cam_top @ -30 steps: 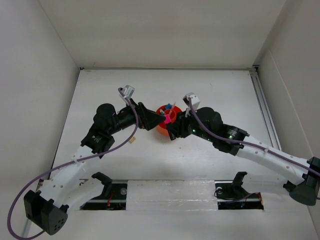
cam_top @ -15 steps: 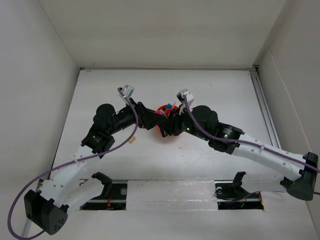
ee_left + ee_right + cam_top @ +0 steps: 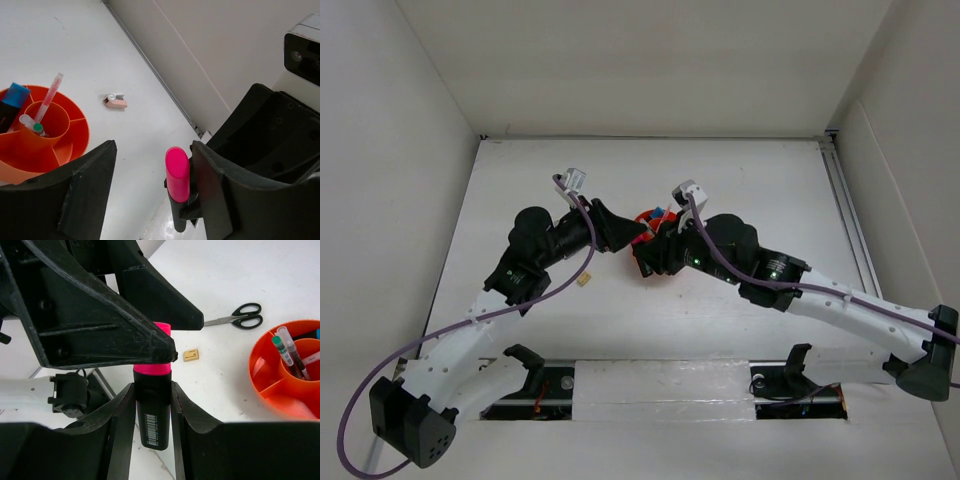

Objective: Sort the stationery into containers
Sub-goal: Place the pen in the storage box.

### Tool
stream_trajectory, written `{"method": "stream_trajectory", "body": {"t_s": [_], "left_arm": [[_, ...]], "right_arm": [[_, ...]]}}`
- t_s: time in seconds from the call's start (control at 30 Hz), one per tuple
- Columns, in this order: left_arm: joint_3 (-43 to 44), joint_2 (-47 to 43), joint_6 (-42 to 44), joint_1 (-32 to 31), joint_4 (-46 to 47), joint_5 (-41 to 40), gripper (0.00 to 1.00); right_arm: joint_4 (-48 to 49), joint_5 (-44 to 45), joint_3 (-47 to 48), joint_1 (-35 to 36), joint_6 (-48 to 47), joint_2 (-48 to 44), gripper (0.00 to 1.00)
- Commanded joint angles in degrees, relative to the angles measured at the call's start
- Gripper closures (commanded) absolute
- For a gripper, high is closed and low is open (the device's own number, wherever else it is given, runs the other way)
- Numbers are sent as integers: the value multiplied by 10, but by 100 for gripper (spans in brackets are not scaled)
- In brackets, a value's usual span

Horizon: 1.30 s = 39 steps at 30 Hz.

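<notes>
The pink-capped black highlighter (image 3: pixel 155 415) stands upright between my right gripper's (image 3: pixel 152 390) fingers, which are shut on its body. My left gripper (image 3: pixel 152 150) is open around the cap of this highlighter (image 3: pixel 177 172), which lies against its right finger. In the top view the two grippers, left (image 3: pixel 628 237) and right (image 3: pixel 646 254), meet over the near-left side of the orange organizer (image 3: pixel 642 266). The organizer (image 3: pixel 80 135) holds a blue-capped highlighter (image 3: pixel 15 95) and a pink pen (image 3: pixel 50 97) with other pens in its central cup.
Black-handled scissors (image 3: pixel 240 319) and a tan eraser (image 3: pixel 191 355) lie on the white table left of the organizer (image 3: pixel 270 385). A pinkish sharpener (image 3: pixel 115 101) lies beyond the organizer, towards the right wall rail. White walls enclose the table.
My right gripper has moved left to meet the left gripper above the organizer. The pink cap, plain in the top view one second ago, is now mostly hidden between the two grippers.
</notes>
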Motion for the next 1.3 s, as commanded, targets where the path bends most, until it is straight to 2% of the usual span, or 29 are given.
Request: {"method": "stream_trajectory", "body": {"t_s": [0.0, 0.1, 0.13, 0.23, 0.27, 0.37, 0.4, 0.43, 0.57, 0.6, 0.67, 0.73, 0.87, 1.07, 1.27], "left_arm": [[-1, -7, -3, 0, 31, 5, 44], [-1, -2, -10, 0, 46, 25, 52], [-1, 3, -10, 0, 46, 30, 61], [-1, 10, -15, 0, 46, 37, 73], [-1, 17, -15, 0, 52, 45, 82], [4, 23, -15, 0, 52, 59, 98], [4, 23, -15, 0, 58, 59, 100], [4, 23, -15, 0, 58, 59, 100], [9, 23, -10, 0, 63, 34, 100], [9, 23, -4, 0, 68, 34, 100], [14, 23, -3, 0, 74, 26, 100], [15, 28, 3, 0, 79, 11, 100], [21, 28, 25, 0, 73, -80, 100], [31, 39, 58, 13, 80, -235, 100], [-4, 53, 138, 31, 217, -294, 100]], "right_arm": [[49, 9, 3, 7, -9, -16, 100], [49, 17, 3, 7, -9, -11, 100], [49, 17, 9, 13, -9, -11, 100], [49, 29, 9, 13, -15, -5, 100], [49, 29, 9, 13, -15, 1, 100], [49, 44, 14, 13, -15, 11, 100], [49, 44, 14, 13, -15, 11, 100], [49, 50, 14, 13, -15, 17, 100], [49, 56, 14, 13, -15, 17, 65], [49, 56, 9, 13, -15, 17, 54], [49, 56, 9, 13, -15, 11, 48], [49, 62, 3, 13, -15, 11, 35], [31, 89, 3, 13, -20, -9, 18], [-40, 125, -26, 13, -20, -75, 14], [-101, 131, -58, 13, -8, -169, 12]]}}
